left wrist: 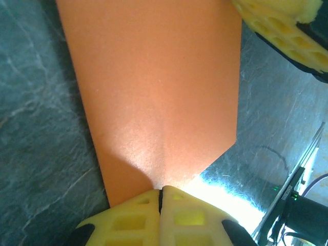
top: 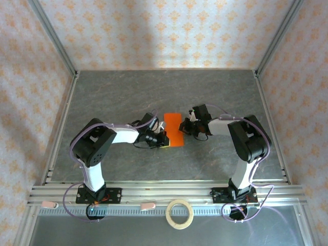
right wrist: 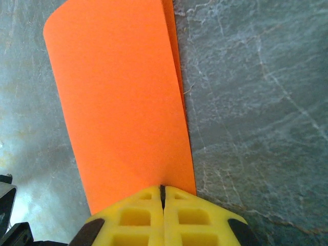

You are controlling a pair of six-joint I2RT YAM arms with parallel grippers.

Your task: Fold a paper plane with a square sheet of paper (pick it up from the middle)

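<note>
paper (top: 173, 129): smooth orange folded sheet, flat on grey marbled worktop (top: 128, 92) | left gripper (left wrist: 160, 197), right gripper (right wrist: 162, 193): each clenched on its edge

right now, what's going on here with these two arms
Two robot arms are working on a bright orange sheet of paper lying in the middle of the dark grey stone-patterned table. The sheet is folded over on itself, not yet plane-shaped. The left gripper and right gripper are both shut, tips at its edges from opposite sides; pinching or pressing, I can't tell.
</note>
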